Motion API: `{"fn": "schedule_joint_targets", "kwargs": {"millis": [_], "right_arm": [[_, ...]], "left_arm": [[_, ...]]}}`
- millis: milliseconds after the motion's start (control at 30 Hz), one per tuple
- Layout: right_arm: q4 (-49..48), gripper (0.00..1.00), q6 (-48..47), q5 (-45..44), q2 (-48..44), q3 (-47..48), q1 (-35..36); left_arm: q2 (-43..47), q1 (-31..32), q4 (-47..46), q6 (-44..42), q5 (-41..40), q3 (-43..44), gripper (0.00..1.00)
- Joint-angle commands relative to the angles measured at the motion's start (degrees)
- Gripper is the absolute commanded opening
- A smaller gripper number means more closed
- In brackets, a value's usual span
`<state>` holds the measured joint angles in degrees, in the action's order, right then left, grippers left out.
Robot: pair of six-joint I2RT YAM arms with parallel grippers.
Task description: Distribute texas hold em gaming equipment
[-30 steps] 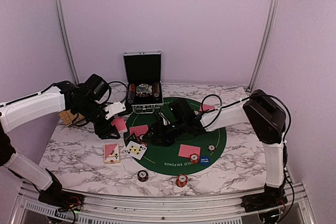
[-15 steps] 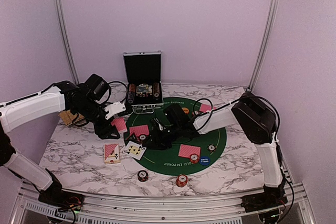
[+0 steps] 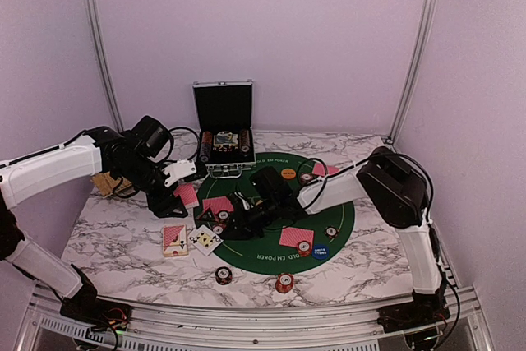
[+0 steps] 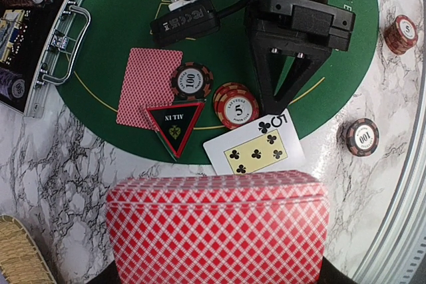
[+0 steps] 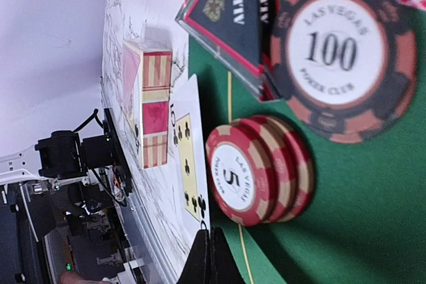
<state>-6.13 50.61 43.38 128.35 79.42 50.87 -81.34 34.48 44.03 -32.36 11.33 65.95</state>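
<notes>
My left gripper (image 3: 186, 194) holds a deck of red-backed cards (image 4: 216, 227) above the mat's left edge. My right gripper (image 4: 273, 106) is shut, and its tips rest on the upper edge of the face-up five of clubs (image 4: 256, 151). I cannot tell whether the card is pinched. Beside the tips stand a stack of red 5 chips (image 5: 256, 171), a black 100 chip (image 5: 339, 51) and the black triangular marker (image 4: 174, 121). A face-down card (image 4: 148, 86) lies behind them on the green mat (image 3: 345, 211).
The open black case (image 3: 223, 133) stands at the back and the tan tray (image 3: 103, 182) at the left. A card box (image 3: 173, 238) lies near the five of clubs. Chips (image 3: 223, 275) (image 3: 284, 282) sit near the front edge. Another card (image 3: 294, 237), a blue disc (image 3: 319, 252) and an orange disc (image 3: 288, 174) lie on the mat.
My right arm has reached further left across the mat and its jaws have closed at the five of clubs, which slid slightly left. The left arm and deck have not moved.
</notes>
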Motion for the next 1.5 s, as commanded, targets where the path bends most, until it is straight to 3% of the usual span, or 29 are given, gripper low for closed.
{"fn": "schedule_joint_targets", "kwargs": {"millis": [0,300,467,533,700,867,1467], "right_arm": [[3.5,0.0,-3.3,2.5,2.0,5.3,2.4],[14.0,0.0,-9.3,4.7,4.1,10.7,4.4],[14.6,0.11,-10.7,1.9,-0.4,8.1,3.1],[9.6,0.2,-8.0,1.5,-4.4,5.4,1.3],[-6.1,0.54,1.8,0.7,-11.5,-1.4,-1.8],[-13.5,0.67,7.8,3.4,-10.9,-0.3,-1.6],[-12.1,0.71,10.5,4.9,-2.1,12.0,2.4]], "left_arm": [[1.9,-0.4,0.3,-0.7,0.1,-0.2,0.0],[1.8,-0.4,0.3,-0.6,0.6,-0.1,0.0],[1.7,-0.4,0.3,-0.7,0.6,0.0,0.0],[1.5,-0.4,0.2,-0.5,0.8,0.0,0.0],[1.4,-0.4,0.2,-0.6,0.6,0.3,0.0],[1.4,-0.4,0.2,-0.6,0.9,0.6,0.0],[1.0,-0.4,0.1,-0.2,1.5,1.6,0.0]]}}
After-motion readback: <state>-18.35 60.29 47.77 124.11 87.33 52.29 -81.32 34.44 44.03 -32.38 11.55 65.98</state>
